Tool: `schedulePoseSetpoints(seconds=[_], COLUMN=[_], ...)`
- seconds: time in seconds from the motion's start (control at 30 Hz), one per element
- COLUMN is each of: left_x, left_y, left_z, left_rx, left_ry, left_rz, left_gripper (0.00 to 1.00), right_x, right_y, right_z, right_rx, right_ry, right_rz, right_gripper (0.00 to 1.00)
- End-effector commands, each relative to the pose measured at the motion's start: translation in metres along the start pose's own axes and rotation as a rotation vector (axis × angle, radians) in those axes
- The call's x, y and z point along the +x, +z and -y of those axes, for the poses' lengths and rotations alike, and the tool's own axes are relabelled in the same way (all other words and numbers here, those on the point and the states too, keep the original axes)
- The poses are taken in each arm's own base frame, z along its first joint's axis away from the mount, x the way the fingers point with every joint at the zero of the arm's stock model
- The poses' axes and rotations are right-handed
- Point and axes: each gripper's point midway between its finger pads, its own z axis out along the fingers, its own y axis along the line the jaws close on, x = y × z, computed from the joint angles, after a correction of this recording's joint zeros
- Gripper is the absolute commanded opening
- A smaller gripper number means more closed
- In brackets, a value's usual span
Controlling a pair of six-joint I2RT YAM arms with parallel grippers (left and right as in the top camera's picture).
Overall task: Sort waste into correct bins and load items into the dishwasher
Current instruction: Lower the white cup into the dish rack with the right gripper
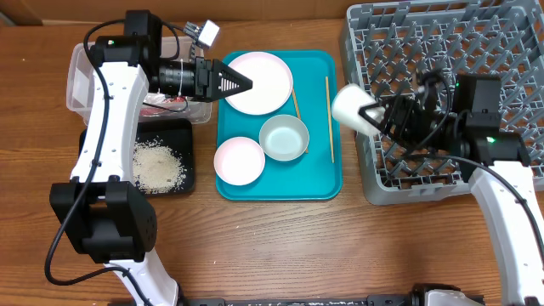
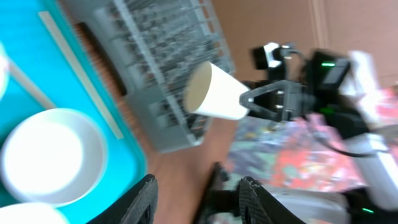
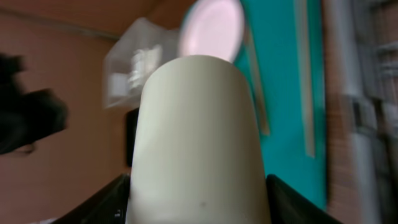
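Right gripper [image 1: 367,113] pinches the small white cup [image 1: 347,106] by its narrow end. The cup lies sideways, mouth toward frame left, at the left edge of the grey dish rack [image 1: 510,34], upper right of frame. Left gripper [image 1: 240,83] has its fingers spread with nothing between them, over the left rim of the white plate [image 1: 270,81] on the teal tray [image 1: 327,183]. Same tray, centre frame: grey bowl [image 1: 284,138], white bowl [image 1: 239,161], two chopsticks [image 1: 329,119]. Rice [image 1: 157,166] sits in the black tray [image 1: 185,129], left of centre.
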Motion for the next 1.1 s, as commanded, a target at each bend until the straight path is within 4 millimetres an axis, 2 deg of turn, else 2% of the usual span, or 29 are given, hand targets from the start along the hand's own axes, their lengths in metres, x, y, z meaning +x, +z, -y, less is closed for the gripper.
schedulePoseSetpoints(seconds=[0.0, 0.13, 0.3, 0.53, 0.6, 0.67, 0.7, 0.73, 0.8, 0.97, 1.07], left_x=[0.010, 0.023, 0.033, 0.035, 0.035, 0.035, 0.035, 0.035, 0.035, 0.034, 0.033], left_y=[0.004, 0.005, 0.011, 0.021, 0.022, 0.022, 0.022, 0.022, 0.022, 0.022, 0.022], left_z=[-0.036, -0.064, -0.083, -0.089, -0.090, -0.090, -0.090, -0.090, -0.090, -0.090, -0.090], left_rx=[-0.237, -0.442, -0.652, -0.772, -0.786, -0.786, -0.786, -0.786, -0.786, -0.786, -0.788], left_ry=[0.047, 0.057, 0.056, 0.075, 0.075, 0.076, 0.076, 0.076, 0.076, 0.079, 0.071], left_rz=[-0.078, -0.164, -0.240, -0.265, -0.266, -0.265, -0.265, -0.265, -0.265, -0.261, -0.254], left_gripper=[0.43, 0.42, 0.42, 0.44, 0.44, 0.44, 0.45, 0.45, 0.47, 0.47, 0.45], right_x=[-0.027, -0.014, 0.010, 0.026, 0.030, 0.031, 0.031, 0.030, 0.024, 0.006, -0.007], right_y=[-0.047, -0.074, -0.079, -0.054, -0.037, -0.030, -0.027, -0.024, -0.021, -0.025, -0.026], right_z=[0.024, 0.050, 0.079, 0.109, 0.117, 0.125, 0.128, 0.130, 0.129, 0.114, 0.093], right_rx=[0.359, 0.589, 0.731, 0.795, 0.780, 0.789, 0.793, 0.793, 0.783, 0.755, 0.689], right_ry=[-0.020, 0.047, 0.101, 0.131, 0.126, 0.139, 0.143, 0.143, 0.133, 0.111, 0.072], right_rz=[0.195, 0.186, 0.080, -0.106, -0.188, -0.215, -0.224, -0.225, -0.202, -0.153, -0.133], right_gripper=[0.49, 0.48, 0.49, 0.49, 0.50, 0.59, 0.69, 0.76, 0.84, 0.85, 0.85])
